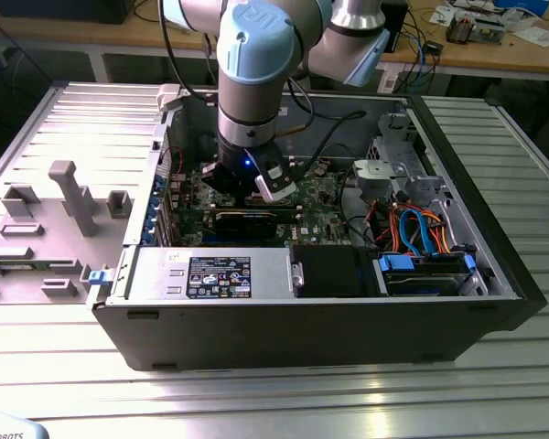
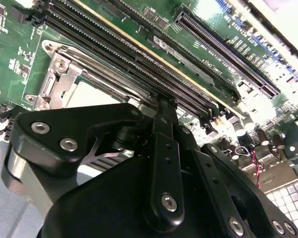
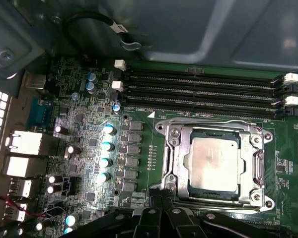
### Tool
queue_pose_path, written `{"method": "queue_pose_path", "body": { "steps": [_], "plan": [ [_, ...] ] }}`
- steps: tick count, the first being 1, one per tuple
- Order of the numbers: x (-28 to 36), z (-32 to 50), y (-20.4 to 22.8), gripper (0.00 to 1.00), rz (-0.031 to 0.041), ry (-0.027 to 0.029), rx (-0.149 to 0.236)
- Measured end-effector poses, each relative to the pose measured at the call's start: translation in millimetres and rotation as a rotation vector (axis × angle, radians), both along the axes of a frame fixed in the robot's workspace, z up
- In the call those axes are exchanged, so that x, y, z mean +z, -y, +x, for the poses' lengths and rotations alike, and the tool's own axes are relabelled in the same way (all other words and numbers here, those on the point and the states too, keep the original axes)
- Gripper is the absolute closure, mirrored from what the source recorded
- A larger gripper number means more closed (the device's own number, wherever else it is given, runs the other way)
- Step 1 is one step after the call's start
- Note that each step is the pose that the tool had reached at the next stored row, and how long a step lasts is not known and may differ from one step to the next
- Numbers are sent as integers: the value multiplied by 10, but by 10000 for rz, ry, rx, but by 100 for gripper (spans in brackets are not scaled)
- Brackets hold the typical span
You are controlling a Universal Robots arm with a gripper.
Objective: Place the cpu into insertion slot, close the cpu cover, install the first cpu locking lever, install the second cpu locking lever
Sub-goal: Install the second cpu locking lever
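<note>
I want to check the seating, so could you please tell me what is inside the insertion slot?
The cpu lies inside the insertion slot, silver top up, with the cpu cover framing it. The contacts beneath the cpu are covered. The gripper leaves the slot's near edge in view.

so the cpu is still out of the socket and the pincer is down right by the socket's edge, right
Not quite: the cpu already sits in the insertion slot, its silver top framed by the metal rim, as the first wrist view shows. The rest holds: the pincer is down right by the socket's edge.
</note>
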State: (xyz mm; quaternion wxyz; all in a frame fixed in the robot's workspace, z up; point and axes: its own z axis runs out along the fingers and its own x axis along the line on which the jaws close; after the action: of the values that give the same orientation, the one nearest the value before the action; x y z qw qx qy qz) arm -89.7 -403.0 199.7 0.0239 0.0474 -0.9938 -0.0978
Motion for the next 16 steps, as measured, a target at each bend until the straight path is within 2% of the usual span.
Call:
{"method": "queue_pose_path", "body": {
  "steps": [2,4,7,16],
  "plan": [
    [-7,-4,-10,89,1,2,1],
    [-6,-12,-11,89,-36,4,6],
    [15,-25,-10,89,-36,4,17],
    [199,-37,-10,89,-38,-1,23]
  ]
}}
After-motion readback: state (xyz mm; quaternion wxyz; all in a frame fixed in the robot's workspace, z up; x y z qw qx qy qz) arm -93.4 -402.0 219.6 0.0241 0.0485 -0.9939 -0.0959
